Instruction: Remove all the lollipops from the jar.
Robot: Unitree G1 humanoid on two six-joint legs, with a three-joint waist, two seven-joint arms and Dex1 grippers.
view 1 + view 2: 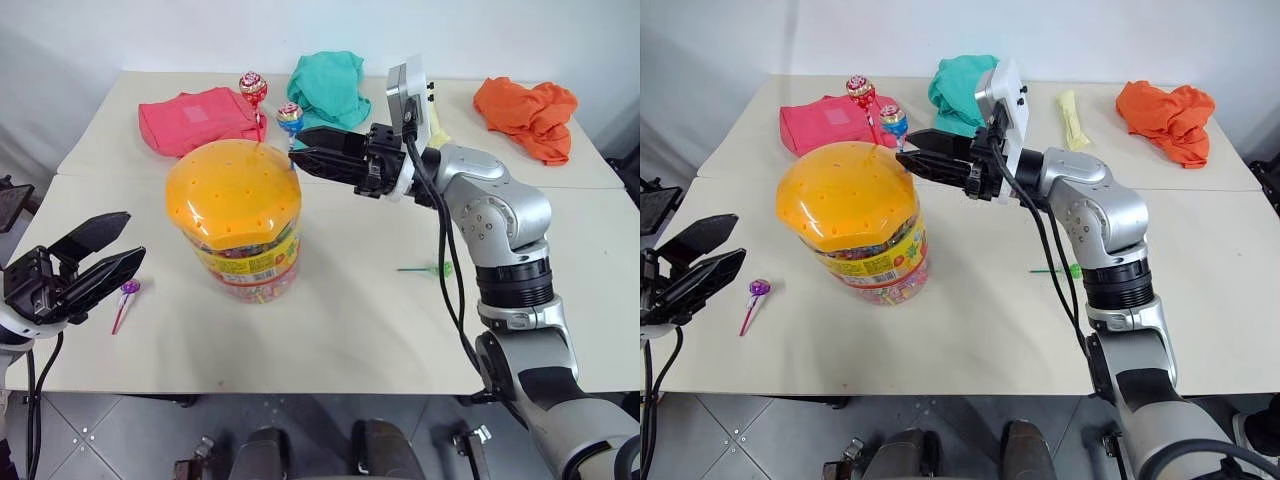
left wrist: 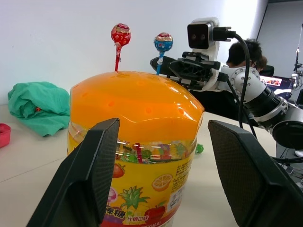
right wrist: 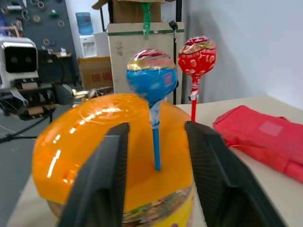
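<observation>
The right gripper (image 3: 156, 142) reaches over the far side of the jar (image 1: 240, 225), and its two black fingers (image 3: 102, 170) stand apart on both sides of the blue lollipop (image 3: 151, 78). The stick passes between them, and the fingers do not press on it. This lollipop stands upright in a hole of the orange lid (image 1: 232, 190). The red lollipop (image 3: 197, 52) stands in the lid just beside it, also upright.

The left gripper (image 2: 161, 175) is on the near left side of the jar, apart from it, with its fingers spread wide and nothing between them.

The purple lollipop (image 1: 127, 292) lies on the table (image 1: 340, 330) left of the jar, near the left gripper. The green lollipop (image 1: 436, 268) lies on the table right of the jar. Behind the jar lie a red cloth (image 1: 195, 120), a teal cloth (image 1: 330, 88) and, far to the right, an orange cloth (image 1: 528, 112).
</observation>
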